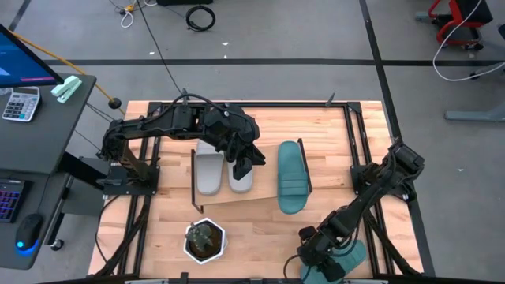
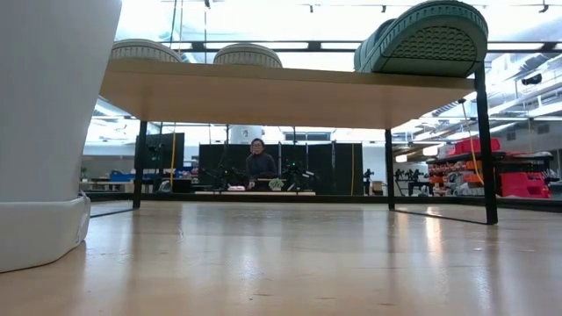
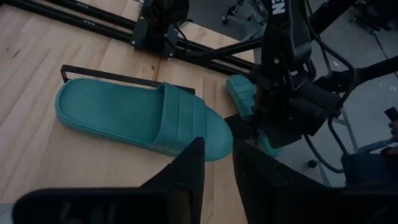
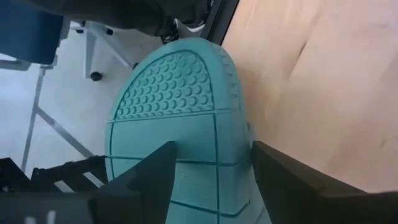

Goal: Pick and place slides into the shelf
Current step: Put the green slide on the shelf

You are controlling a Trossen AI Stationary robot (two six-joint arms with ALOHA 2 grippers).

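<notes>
No readable text; white marks on right arm (image 3: 281, 7) perhaps lettering.

The left arm reaches across from its side, its end effector (image 1: 246, 164) pointing down mid-surface with the fingers (image 3: 186, 171) standing slightly apart. The right arm folds back toward the near edge, its end effector (image 1: 335, 264) low, fingers (image 4: 146, 171) about half open.
</notes>
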